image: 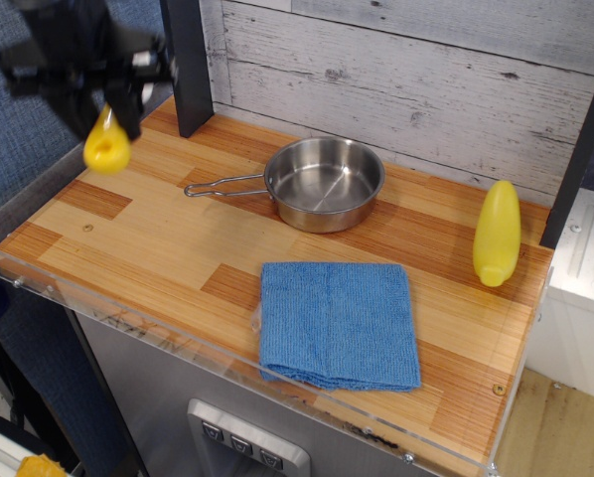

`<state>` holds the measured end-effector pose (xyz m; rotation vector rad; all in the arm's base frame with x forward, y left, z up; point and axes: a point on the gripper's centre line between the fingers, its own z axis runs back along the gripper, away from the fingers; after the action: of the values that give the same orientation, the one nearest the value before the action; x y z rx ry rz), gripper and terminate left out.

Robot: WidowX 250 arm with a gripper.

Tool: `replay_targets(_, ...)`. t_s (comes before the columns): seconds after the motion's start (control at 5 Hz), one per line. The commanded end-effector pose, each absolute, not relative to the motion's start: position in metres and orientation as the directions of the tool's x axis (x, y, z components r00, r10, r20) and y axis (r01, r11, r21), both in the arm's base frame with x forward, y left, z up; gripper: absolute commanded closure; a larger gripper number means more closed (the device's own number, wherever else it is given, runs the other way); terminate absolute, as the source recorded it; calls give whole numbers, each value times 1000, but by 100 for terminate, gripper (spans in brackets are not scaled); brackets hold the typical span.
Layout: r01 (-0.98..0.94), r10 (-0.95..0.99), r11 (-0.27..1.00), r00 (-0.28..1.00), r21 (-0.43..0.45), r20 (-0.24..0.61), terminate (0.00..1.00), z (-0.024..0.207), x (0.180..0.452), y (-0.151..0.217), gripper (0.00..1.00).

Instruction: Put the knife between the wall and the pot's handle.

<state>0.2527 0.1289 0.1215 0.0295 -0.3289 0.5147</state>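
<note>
My black gripper (100, 99) is at the far left, above the table's left edge, shut on the knife (106, 146). The knife's chunky yellow handle with its end hole shows, hanging down below the fingers; the white blade is mostly hidden. The steel pot (324, 183) sits at the table's middle back, and its wire handle (222, 185) points left. The knife hangs above the table, left of the handle's tip, near the dark blue woven wall (24, 149).
A blue folded cloth (338, 321) lies at the front centre. A yellow banana-shaped toy (499, 234) lies at the right. A black post (186, 65) stands at the back left. A clear plastic rim (128, 318) borders the wooden table.
</note>
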Motion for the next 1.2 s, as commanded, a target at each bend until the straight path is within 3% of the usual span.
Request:
replay_targets(0.0, -449, 435, 893, 846, -25, 308, 0, 87, 264, 151, 100)
replay_targets(0.6, -361, 351, 933, 902, -9, 251, 0, 23, 274, 171, 100)
replay_targets(0.8, -322, 308, 947, 920, 20, 243, 0, 12, 277, 171, 100)
replay_targets(1.0, -341, 317, 938, 917, 62, 243, 0, 16, 277, 172, 0)
